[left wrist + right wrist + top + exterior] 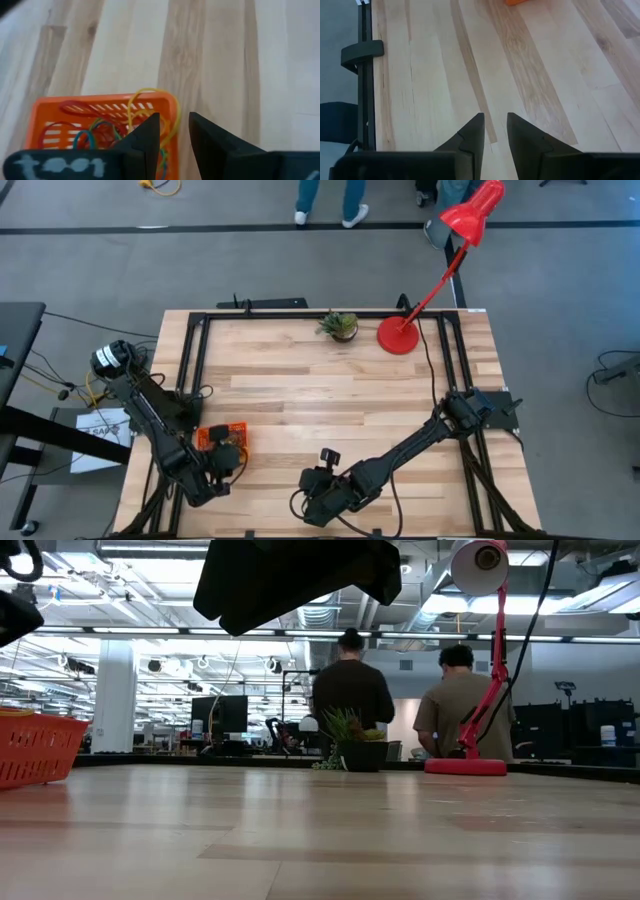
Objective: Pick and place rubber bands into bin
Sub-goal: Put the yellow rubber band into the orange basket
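Rubber bands [100,127] in orange bin [55,107], left claw [174,131] above, partly legible writing on the claw

Even, bright overhead light falls on the pale wood bench [330,395], with only soft shadows beneath the arms. In the low view, ceiling strip lights glare and the near bench surface is blurred. The left wrist view is soft, its orange bin [47,112] slightly out of focus.
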`<move>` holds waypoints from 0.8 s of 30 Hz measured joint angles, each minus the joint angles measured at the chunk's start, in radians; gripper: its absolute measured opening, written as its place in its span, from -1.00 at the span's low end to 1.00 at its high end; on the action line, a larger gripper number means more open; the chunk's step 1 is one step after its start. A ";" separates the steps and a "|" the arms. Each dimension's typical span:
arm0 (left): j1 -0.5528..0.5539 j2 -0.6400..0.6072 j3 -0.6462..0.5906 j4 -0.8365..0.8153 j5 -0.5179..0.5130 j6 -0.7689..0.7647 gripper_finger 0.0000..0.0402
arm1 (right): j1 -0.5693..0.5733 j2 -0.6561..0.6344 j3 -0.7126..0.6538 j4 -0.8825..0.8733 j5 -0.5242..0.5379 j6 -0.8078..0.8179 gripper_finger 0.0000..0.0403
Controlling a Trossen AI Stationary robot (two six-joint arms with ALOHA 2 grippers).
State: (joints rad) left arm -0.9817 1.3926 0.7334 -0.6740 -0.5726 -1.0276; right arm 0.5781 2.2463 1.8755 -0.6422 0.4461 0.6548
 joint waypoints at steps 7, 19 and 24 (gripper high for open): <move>0.000 0.000 0.000 -0.003 -0.016 0.009 -0.53 | -0.001 0.000 0.000 0.000 0.000 0.000 -0.62; 0.000 0.000 0.000 -0.009 -0.004 0.025 -0.53 | -0.002 0.000 0.000 0.000 0.000 0.000 -0.62; 0.000 0.000 0.000 -0.012 0.013 0.026 -0.59 | -0.002 0.000 0.000 0.000 0.000 0.000 -0.62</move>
State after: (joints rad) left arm -0.9813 1.3926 0.7334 -0.6857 -0.5600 -1.0019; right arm 0.5766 2.2463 1.8755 -0.6422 0.4461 0.6548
